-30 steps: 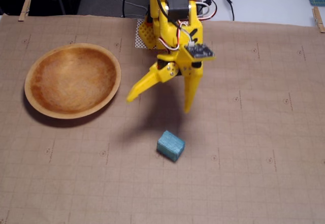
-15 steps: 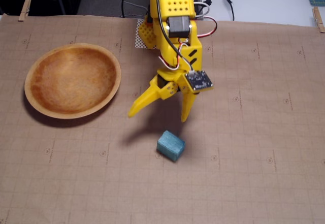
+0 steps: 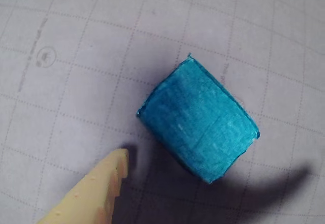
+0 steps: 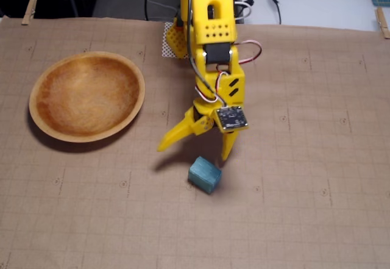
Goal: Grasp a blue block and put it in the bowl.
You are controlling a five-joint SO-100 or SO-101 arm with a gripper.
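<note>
A: Block (image 4: 204, 174) lies on the gridded paper covering the bench (image 4: 317, 159), untouched, well right of and below the bowl (image 4: 87, 96) in the fixed view. We log the gripper (image 4: 194, 148) as spread wide with nothing in it, hanging just above the block's upper edge.

B: Wrist view agrees: the block (image 3: 198, 118) sits skewed to the grid, and one toothed finger (image 3: 96, 193) is off its lower-left corner, not touching.

A: For the step in hand, we judge we should turn the wrist so the fingers meet two flat opposite faces, not corners, then lower until they straddle the block before closing.

B: Noted. Writing: none we can read. The paper bears small round printed marks (image 3: 45, 56), too faint to make out.
</note>
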